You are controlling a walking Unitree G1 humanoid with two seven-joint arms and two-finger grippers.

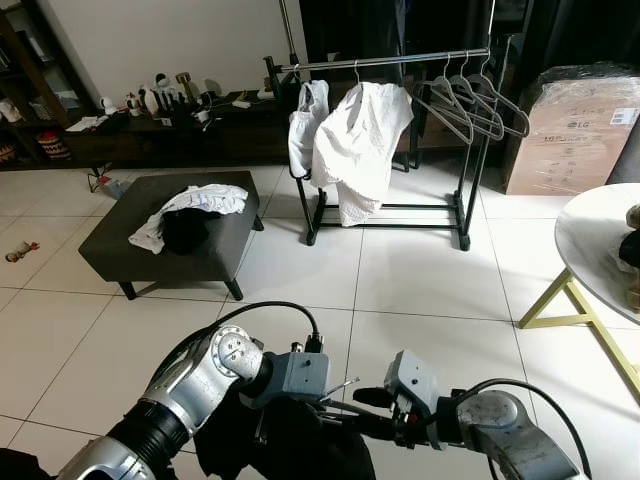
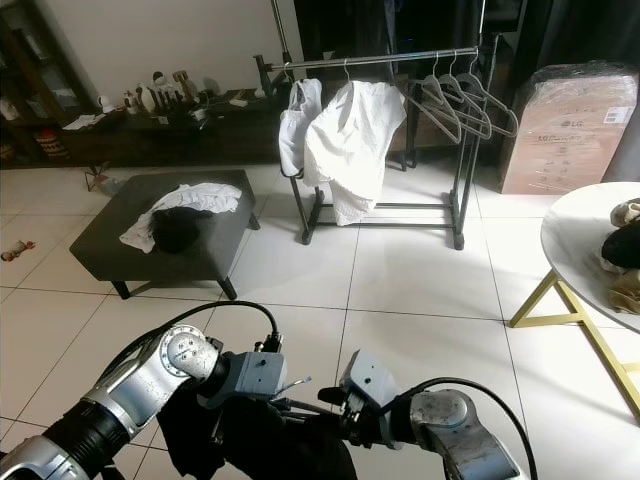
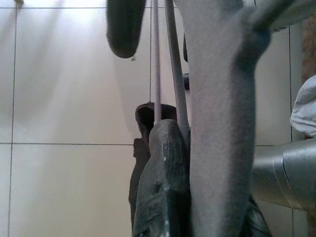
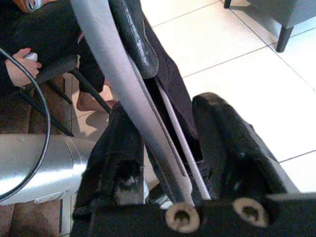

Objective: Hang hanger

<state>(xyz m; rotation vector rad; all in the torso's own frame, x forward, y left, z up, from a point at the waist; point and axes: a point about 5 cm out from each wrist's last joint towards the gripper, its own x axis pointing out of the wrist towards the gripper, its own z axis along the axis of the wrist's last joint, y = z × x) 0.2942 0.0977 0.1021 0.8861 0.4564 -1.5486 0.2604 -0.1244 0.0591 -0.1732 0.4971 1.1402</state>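
Both arms were low in front of the robot, over glossy white floor tiles (image 1: 420, 270). Left end effector (image 1: 335, 395) and right end effector (image 1: 365, 400) met at a hanger (image 3: 170, 64) carrying a black garment (image 1: 285, 440). Hanger: thin grey metal rods with a broad matte grey shoulder; its wire tip poked out between the two wrists in the eye views. Garment was dark, limp, crumpled fabric drooping below the arms. Left wrist view: one finger (image 3: 163, 182) pressed against the rods, the other finger tip stood off to the side, so the left end effector pinched the hanger rods. Right wrist view: the rods and grey shoulder ran between the right fingers (image 4: 133, 34), which sat either side with fabric bunched around them; whether they actually clamped the hanger, cannot tell. Ahead, well apart from the arms, stood a clothes rack (image 1: 390, 60) with a shiny metal rail on a black frame, holding two white garments (image 1: 355, 145) on hangers plus several bare grey hangers (image 1: 470, 105). Nearby: dark grey upholstered ottoman (image 1: 110, 240) with white and black clothes heaped on it, round white desk (image 1: 590, 240) on gold legs, cardboard box (image 1: 575, 130).
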